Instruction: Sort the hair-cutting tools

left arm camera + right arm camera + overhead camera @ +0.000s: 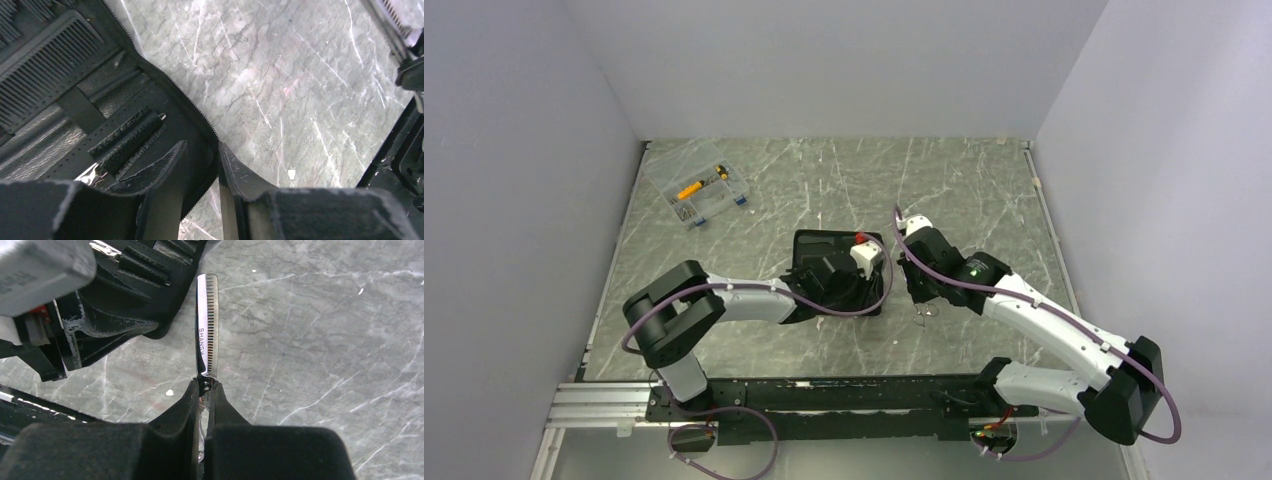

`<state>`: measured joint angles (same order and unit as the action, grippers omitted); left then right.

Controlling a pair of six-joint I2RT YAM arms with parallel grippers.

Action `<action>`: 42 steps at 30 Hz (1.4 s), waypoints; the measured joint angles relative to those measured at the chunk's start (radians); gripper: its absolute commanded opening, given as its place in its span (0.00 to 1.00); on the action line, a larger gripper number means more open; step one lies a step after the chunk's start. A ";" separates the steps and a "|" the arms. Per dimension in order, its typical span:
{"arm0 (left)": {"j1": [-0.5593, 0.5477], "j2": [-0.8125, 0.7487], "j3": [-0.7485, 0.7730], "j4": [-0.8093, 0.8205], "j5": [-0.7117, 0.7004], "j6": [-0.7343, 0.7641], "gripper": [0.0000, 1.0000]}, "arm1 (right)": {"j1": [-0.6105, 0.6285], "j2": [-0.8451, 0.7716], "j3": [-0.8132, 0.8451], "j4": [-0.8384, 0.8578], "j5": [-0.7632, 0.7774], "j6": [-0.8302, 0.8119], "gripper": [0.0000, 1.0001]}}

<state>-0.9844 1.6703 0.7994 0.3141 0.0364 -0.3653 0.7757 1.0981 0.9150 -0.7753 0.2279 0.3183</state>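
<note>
Your thinning scissors [207, 320] are silver, one blade toothed like a comb and stamped with lettering. They are shut and clamped at the pivot in the right gripper [204, 389], with the blades pointing straight away over the table and the tip close to the case [165, 295]. Your black comb [42, 62] lies slantwise in the open case on top of a strap. Of the second scissors [91, 175] you see only silver ends either side of a ribbed loop there.
</note>
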 measured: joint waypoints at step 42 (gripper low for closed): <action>-0.012 -0.679 -0.283 -0.204 -0.389 -0.136 0.73 | 0.012 0.017 -0.039 0.051 -0.174 -0.042 0.00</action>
<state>-0.9962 0.9913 0.5159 0.1101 -0.3523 -0.5011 0.7879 1.1152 0.8757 -0.7246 0.0536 0.2764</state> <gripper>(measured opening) 0.740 0.044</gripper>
